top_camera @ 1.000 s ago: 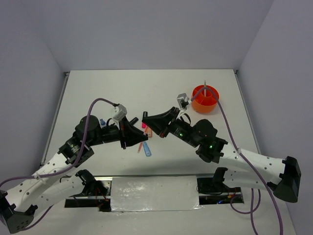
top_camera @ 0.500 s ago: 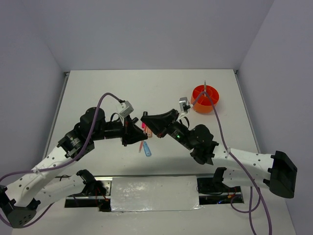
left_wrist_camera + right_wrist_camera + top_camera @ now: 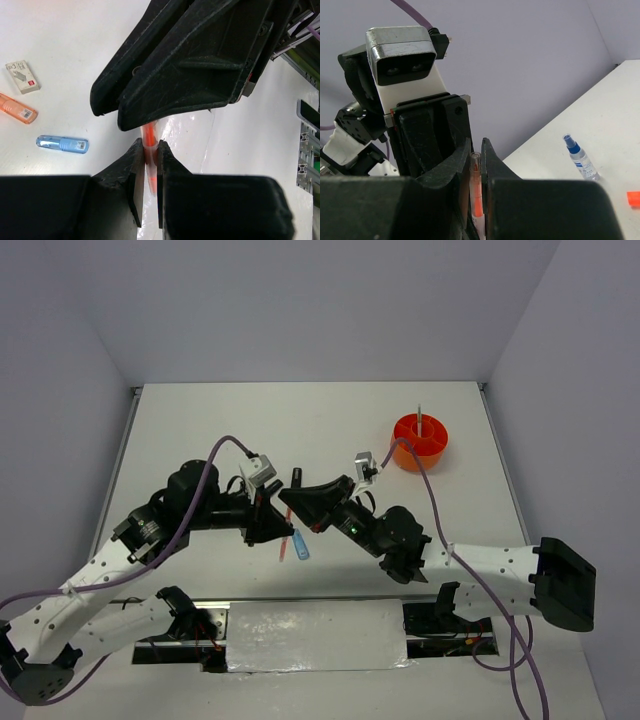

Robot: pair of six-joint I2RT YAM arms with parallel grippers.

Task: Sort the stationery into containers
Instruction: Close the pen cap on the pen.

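A thin orange pen (image 3: 149, 150) with a clear barrel is held between both grippers above the middle of the table. My left gripper (image 3: 148, 146) is shut on its lower part. My right gripper (image 3: 476, 149) is shut on its upper end (image 3: 476, 192). In the top view the two grippers meet tip to tip, left (image 3: 279, 526) and right (image 3: 292, 500), with the pen's end (image 3: 287, 544) showing below them. The round orange tub (image 3: 420, 441) stands at the far right with a thin pen (image 3: 420, 418) upright in it.
A light-blue strip (image 3: 301, 548) lies just in front of the grippers and also shows in the left wrist view (image 3: 62, 144). A white piece (image 3: 22, 77) and an orange-tipped item (image 3: 18, 108) lie to its left. A blue-capped bottle (image 3: 580, 157) lies on the table.
The right gripper has moved left and toward the near edge, away from the tub, closing in on the left gripper. The left gripper has shifted slightly. The peach and pink items are now covered.
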